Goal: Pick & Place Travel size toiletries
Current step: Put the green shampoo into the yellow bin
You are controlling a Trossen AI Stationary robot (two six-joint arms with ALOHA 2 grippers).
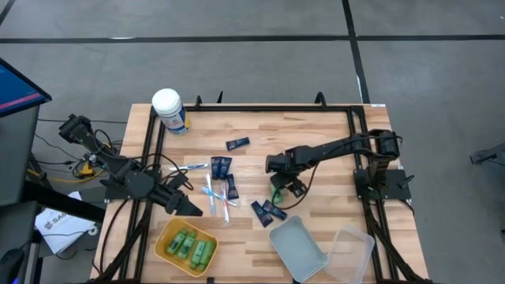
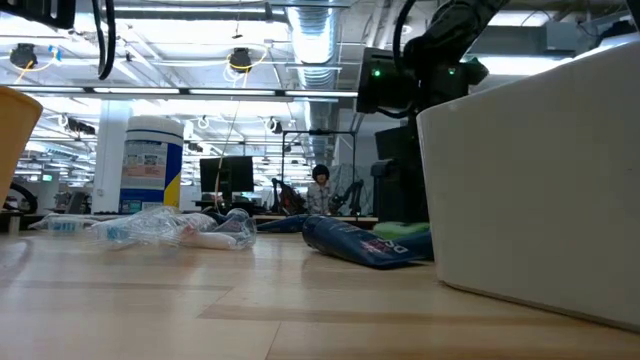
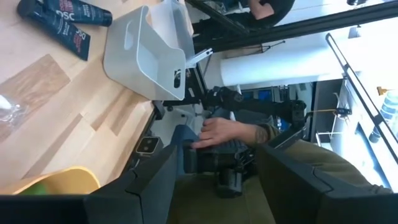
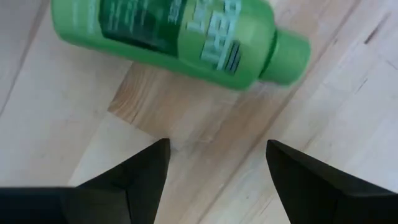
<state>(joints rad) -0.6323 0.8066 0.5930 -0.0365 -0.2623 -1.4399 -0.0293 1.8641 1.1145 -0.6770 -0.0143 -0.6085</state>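
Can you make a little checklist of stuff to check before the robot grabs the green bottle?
1. Right hand open: ok.
2. Green bottle lying loose on the table, ahead of the fingers, not yet between them: ok.
3. Yellow tray already holding green bottles, with room left: ok.
4. Left hand open, empty, beside the yellow tray: ok.
5. Grey bin empty: ok.
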